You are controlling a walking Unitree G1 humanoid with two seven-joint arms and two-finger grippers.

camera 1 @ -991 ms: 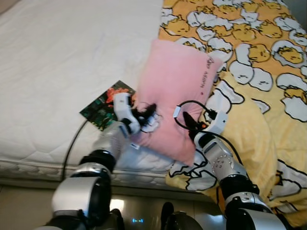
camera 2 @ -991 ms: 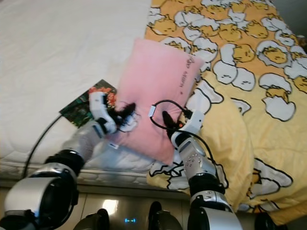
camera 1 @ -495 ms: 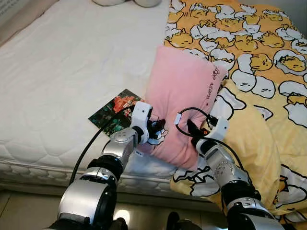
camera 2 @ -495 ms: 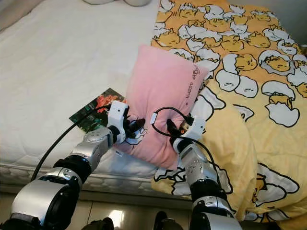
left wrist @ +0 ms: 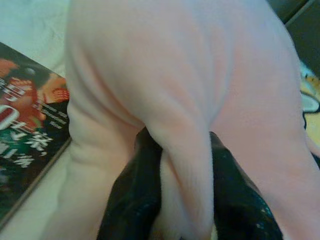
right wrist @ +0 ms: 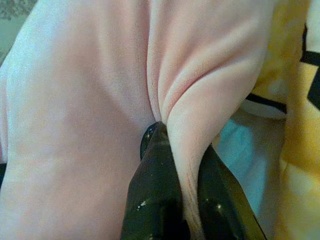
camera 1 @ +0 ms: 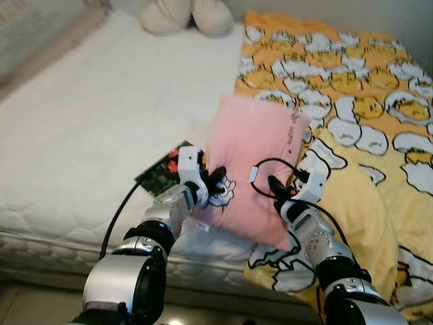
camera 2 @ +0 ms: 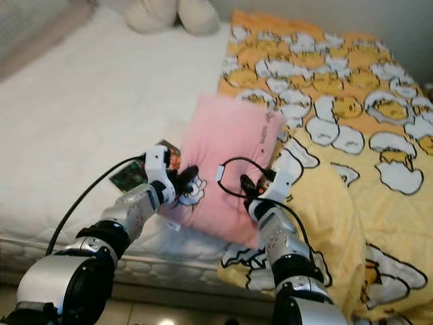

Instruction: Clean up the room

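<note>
A pink pillow (camera 1: pixel 254 159) is held up over the near edge of the bed, between both arms. My left gripper (camera 1: pixel 215 183) is shut on a fold at its lower left edge, where a small cartoon print shows. My right gripper (camera 1: pixel 276 187) is shut on a fold at its lower right edge. In the left wrist view the black fingers (left wrist: pixel 135 190) pinch a ridge of the pink pillow (left wrist: pixel 165 90). The right wrist view shows the fingers (right wrist: pixel 155 195) clamped on a pleat of the pillow (right wrist: pixel 85 100).
A dark, colourful book (camera 1: pixel 161 175) lies on the white mattress (camera 1: pixel 88 128) beside the pillow. A yellow blanket with cartoon prints (camera 1: pixel 352 101) covers the right half of the bed. Plush toys (camera 1: pixel 183 15) sit at the bed's far end.
The camera has tilted up and back, bringing the plush toys into view. Both grippers keep their hold on the pillow, which stays about where it was between them.
</note>
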